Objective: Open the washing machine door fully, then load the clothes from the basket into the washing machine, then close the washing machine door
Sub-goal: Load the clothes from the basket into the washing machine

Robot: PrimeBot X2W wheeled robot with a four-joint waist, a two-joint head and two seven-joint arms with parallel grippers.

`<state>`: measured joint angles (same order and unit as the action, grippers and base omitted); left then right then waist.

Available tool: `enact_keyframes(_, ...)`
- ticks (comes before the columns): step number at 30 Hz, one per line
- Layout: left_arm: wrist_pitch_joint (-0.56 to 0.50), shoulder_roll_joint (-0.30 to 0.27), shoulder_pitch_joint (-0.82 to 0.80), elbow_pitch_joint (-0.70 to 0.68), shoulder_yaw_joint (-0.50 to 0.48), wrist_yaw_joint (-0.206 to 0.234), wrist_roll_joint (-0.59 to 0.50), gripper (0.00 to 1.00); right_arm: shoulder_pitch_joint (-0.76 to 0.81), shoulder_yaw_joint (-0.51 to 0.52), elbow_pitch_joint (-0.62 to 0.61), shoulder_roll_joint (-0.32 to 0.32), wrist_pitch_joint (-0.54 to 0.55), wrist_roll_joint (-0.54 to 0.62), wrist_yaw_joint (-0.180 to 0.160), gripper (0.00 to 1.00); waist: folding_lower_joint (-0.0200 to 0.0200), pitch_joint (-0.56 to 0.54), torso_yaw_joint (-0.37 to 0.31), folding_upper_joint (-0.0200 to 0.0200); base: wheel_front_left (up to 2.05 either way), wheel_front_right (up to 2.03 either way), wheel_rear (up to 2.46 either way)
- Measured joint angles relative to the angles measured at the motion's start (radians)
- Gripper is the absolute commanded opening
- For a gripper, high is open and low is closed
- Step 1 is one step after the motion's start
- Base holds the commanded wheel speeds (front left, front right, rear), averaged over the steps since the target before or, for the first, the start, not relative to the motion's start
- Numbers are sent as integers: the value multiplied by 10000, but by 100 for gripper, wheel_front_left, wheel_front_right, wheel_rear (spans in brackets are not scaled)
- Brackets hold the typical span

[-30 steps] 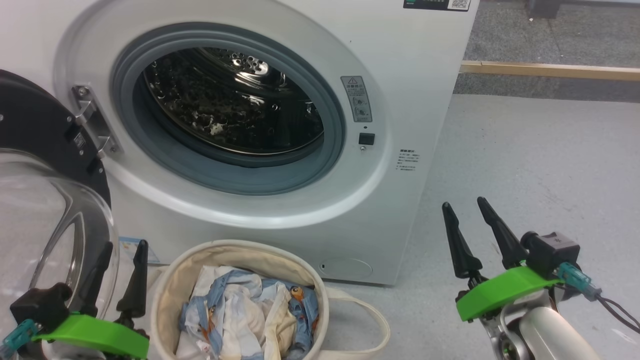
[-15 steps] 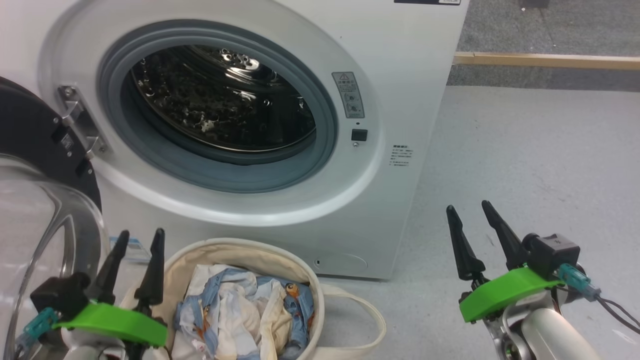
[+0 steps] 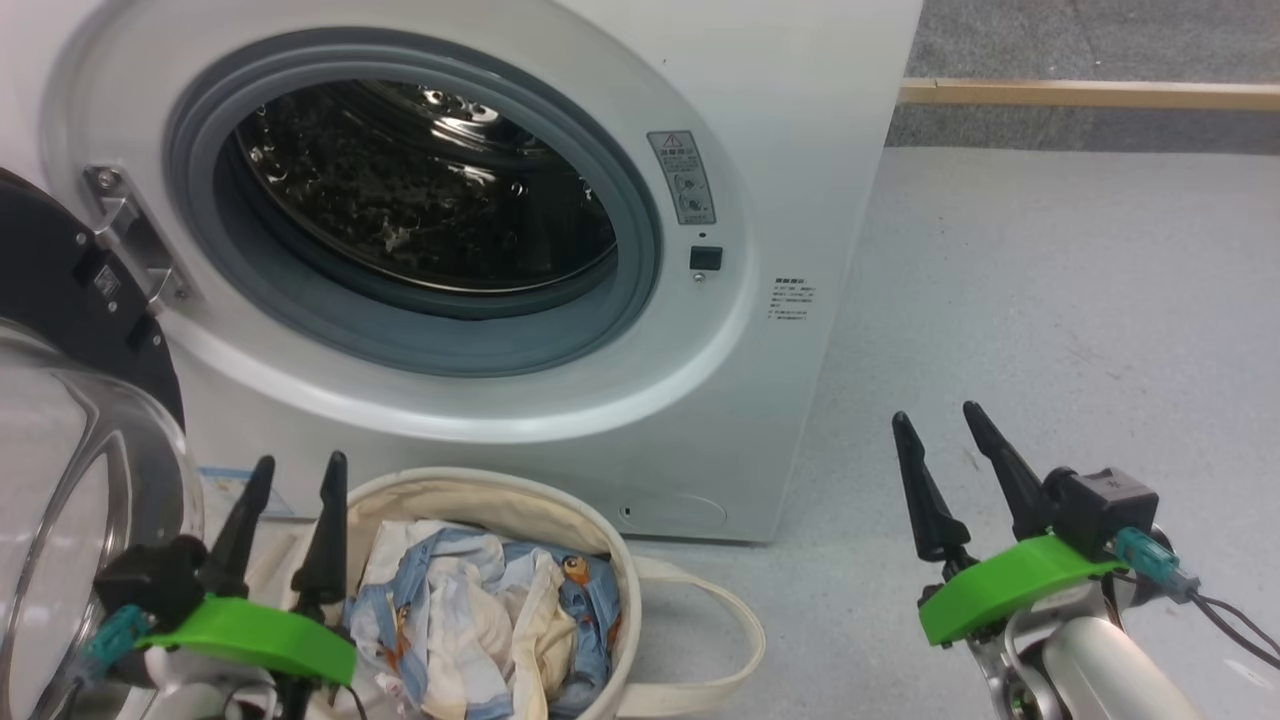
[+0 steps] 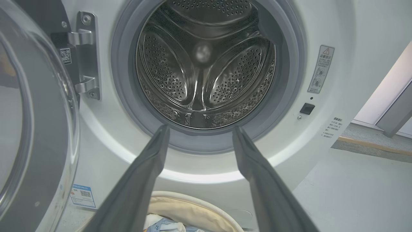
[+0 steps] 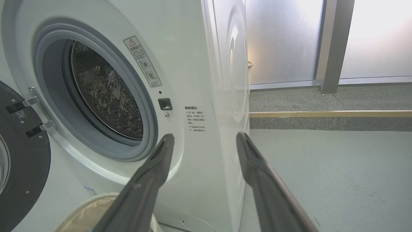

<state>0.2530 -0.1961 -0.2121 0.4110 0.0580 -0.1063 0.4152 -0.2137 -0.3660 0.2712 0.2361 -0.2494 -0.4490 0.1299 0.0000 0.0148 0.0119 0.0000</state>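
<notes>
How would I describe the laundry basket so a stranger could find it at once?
Start at the big white washing machine with its round door swung open to the left. On the floor right in front of it sits a small round cream basket. Unlike everything nearby, it is soft canvas, holding crumpled blue-and-cream clothes.

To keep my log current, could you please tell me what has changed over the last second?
The left gripper moved right, to the basket rim, still open. The head camera shifted too. Unchanged: right gripper open and empty, clothes in the basket, washing machine door open.
</notes>
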Motion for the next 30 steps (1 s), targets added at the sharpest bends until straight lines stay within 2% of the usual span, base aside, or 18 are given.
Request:
enact_keyframes(11,0,621,-642,1732,-4,-174,479,100,-85,-2,0,23,0,2,0,100,0,425,-68,0,0,0,0)
enact_keyframes(18,0,773,-1310,2339,33,-182,763,100,-360,19,-102,63,0,107,0,100,1,926,-229,0,0,0,0)
enact_keyframes(23,0,771,-1544,2940,644,-186,1106,100,-597,81,-217,63,0,178,0,100,2,1356,-393,0,0,0,0)
enact_keyframes(30,-169,669,-2210,4347,2105,-186,2604,100,-744,186,-339,90,0,268,0,100,1,1932,-621,0,0,0,0)
